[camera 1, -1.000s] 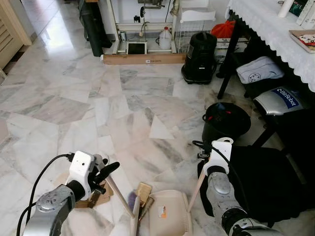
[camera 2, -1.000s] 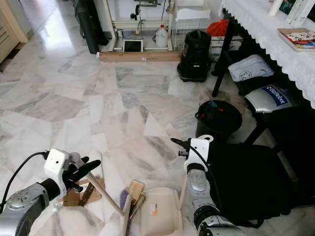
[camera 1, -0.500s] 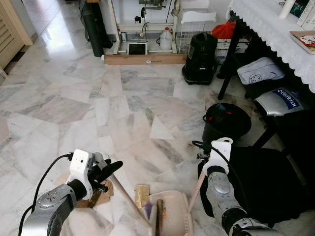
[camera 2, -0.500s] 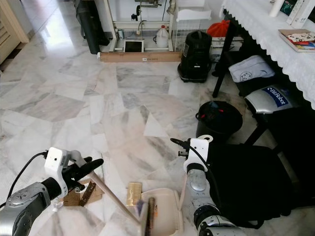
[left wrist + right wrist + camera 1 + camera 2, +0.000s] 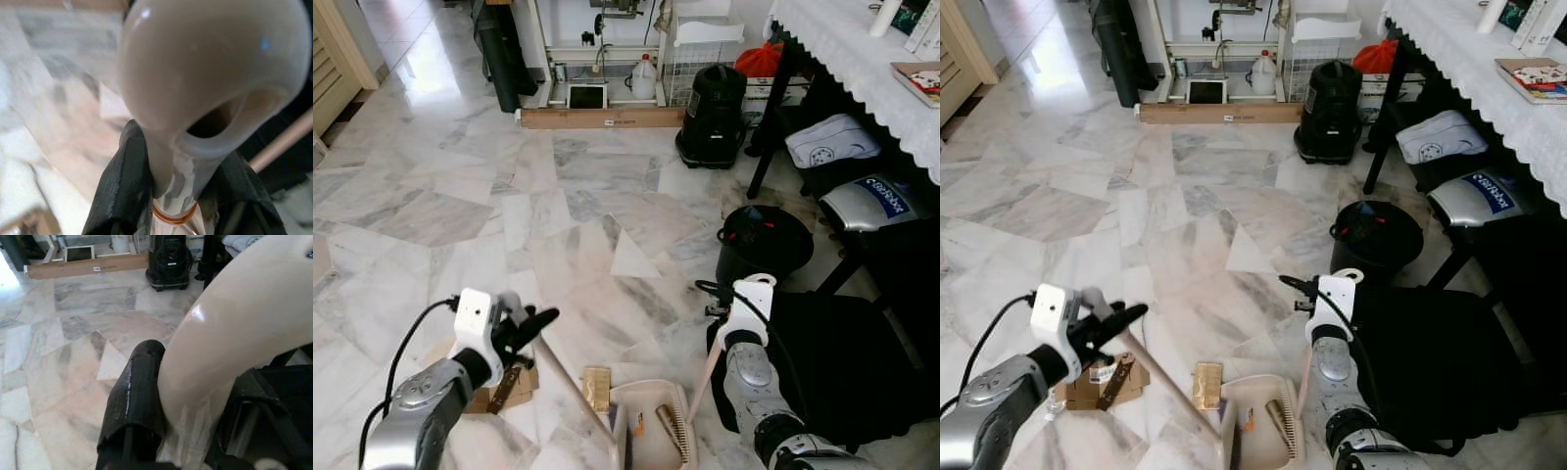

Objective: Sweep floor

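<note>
Broom and dustpan both in my grip on the marble floor (image 5: 460, 186).

My left gripper (image 5: 521, 328) is clamped round the broom handle (image 5: 570, 390); my right gripper (image 5: 190, 396) is clamped on the cream dustpan handle (image 5: 705, 369), with the dustpan (image 5: 651, 431) at the floor's near edge holding a scrap. A yellow piece (image 5: 597, 388) lies just beside it. A silver case (image 5: 873, 199) reads "BitRobot" (partly readable).
</note>
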Robot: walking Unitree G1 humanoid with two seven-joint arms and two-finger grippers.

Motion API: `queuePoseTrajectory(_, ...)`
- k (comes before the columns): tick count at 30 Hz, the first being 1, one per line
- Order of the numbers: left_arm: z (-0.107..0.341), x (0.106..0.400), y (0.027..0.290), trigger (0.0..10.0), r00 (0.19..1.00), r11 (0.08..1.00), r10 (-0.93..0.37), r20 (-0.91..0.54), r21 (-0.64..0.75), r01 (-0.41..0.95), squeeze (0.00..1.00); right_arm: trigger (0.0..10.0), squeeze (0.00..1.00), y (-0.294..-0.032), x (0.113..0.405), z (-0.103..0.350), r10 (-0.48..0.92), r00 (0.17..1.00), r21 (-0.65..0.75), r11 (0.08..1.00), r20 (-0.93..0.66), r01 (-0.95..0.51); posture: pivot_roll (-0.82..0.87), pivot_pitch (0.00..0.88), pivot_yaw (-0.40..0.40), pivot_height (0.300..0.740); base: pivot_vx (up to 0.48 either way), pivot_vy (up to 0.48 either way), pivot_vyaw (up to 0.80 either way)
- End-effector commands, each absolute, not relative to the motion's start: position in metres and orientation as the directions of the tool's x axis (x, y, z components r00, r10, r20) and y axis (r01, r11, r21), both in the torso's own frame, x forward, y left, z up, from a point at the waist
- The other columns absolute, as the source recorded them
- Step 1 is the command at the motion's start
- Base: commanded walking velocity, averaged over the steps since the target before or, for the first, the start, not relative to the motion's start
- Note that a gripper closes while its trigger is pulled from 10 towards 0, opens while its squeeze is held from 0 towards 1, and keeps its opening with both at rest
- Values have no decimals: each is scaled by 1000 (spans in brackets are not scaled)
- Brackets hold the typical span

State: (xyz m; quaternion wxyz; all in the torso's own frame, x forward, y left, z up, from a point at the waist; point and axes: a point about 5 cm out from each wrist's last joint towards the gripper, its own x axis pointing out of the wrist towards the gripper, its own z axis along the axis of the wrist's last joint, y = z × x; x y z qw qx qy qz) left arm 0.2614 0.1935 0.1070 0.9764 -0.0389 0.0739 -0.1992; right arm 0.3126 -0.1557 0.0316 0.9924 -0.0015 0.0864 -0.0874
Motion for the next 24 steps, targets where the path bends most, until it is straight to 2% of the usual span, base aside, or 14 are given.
queuePoseTrajectory(1,128,270,201,10000,948,948,-317,-8,-18,317,0,10000,0,-160,308,24,-195,955,6,980,-223,201,84,98,-7,740,0,0,0)
queuePoseTrajectory(4,136,273,200,10000,955,956,-294,38,13,294,0,10000,0,-163,308,25,-203,955,13,978,-216,210,84,94,-11,740,0,0,0)
queuePoseTrajectory(13,136,274,198,10000,956,957,-289,53,34,287,0,10000,0,-172,308,27,-241,949,53,965,-206,256,81,90,-11,740,0,0,0)
queuePoseTrajectory(24,134,279,188,10000,958,962,-269,97,72,263,0,10000,0,-188,313,41,-291,950,103,948,-117,303,66,69,-21,740,0,0,0)
